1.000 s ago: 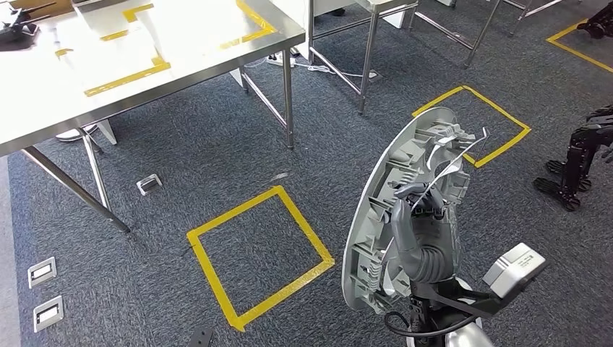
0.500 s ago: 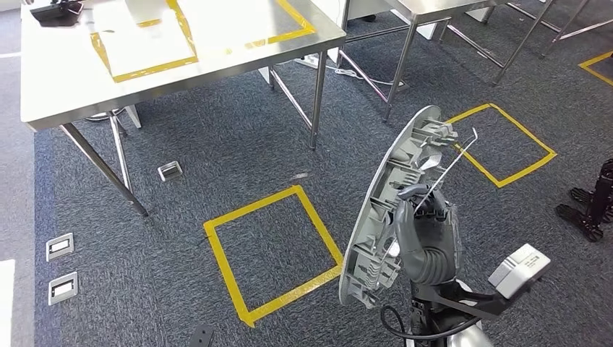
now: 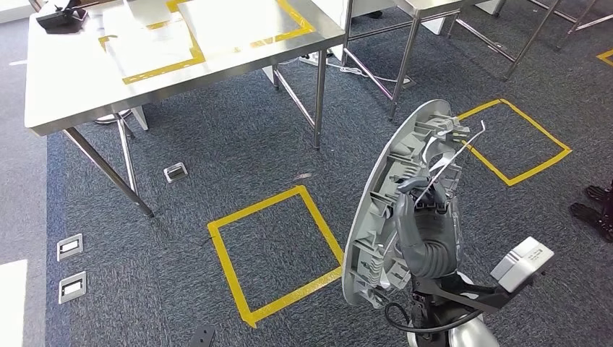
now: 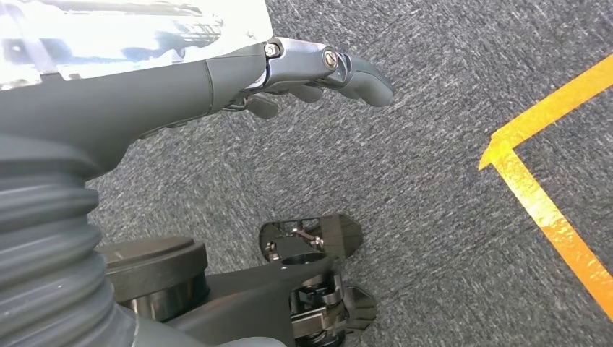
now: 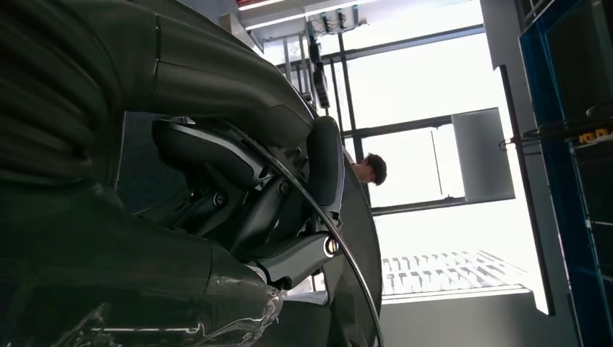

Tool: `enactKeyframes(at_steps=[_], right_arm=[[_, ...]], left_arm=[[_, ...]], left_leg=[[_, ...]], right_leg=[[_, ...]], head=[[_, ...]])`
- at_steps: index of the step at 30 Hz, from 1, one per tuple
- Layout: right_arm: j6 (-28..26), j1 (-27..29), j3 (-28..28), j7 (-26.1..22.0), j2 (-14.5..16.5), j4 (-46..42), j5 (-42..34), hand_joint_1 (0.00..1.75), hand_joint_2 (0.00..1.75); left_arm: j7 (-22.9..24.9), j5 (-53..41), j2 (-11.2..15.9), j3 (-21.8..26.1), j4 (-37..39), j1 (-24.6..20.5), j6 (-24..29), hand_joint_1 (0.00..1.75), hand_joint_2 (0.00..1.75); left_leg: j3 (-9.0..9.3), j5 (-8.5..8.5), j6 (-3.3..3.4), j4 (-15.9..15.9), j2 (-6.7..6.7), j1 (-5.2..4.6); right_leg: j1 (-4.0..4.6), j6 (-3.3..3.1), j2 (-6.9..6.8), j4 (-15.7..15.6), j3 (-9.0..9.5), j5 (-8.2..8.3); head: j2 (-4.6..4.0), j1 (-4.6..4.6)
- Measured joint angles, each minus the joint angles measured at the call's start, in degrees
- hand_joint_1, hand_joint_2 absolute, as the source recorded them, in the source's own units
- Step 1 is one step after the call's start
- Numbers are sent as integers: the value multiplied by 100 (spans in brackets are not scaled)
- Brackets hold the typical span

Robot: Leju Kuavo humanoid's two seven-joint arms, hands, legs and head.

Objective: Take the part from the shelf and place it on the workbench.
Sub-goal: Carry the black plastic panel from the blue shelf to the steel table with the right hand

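My right hand (image 3: 426,231) grips a large grey oval plastic part (image 3: 376,217) by the ribbed inner side and holds it upright on edge above the carpet. A thin wire (image 3: 455,155) sticks out near the part's top. In the right wrist view the fingers (image 5: 238,195) curl on the inner side of the part (image 5: 358,253). The steel workbench (image 3: 65,79) stands at the upper left, with a yellow tape outline (image 3: 163,65) on its top. My left hand (image 4: 289,72) hangs over the carpet, fingers stretched out and holding nothing.
A yellow tape square (image 3: 275,249) marks the floor just left of the part, and another (image 3: 517,141) lies behind it. A second steel table (image 3: 405,43) stands beyond. Floor sockets (image 3: 72,267) and a small metal box (image 3: 175,172) sit near the workbench legs. A person (image 5: 372,170) stands far off.
The whole picture has shifted, so the camera has turned: the workbench now shows more fully at upper left. The part stays upright in my right hand.
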Motion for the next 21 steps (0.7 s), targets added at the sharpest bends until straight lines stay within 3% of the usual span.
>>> enactKeyframes(at_steps=[21], right_arm=[[7, -453, 66, 163, -1, 0, 67, 175, 175]], left_arm=[[122, 148, 0, 2, 0, -12, -254, 0, 175]], left_leg=[[0, 2, -22, -7, 1, -5]], right_leg=[[-5, -4, -4, -14, 16, -3]], head=[[0, 3]])
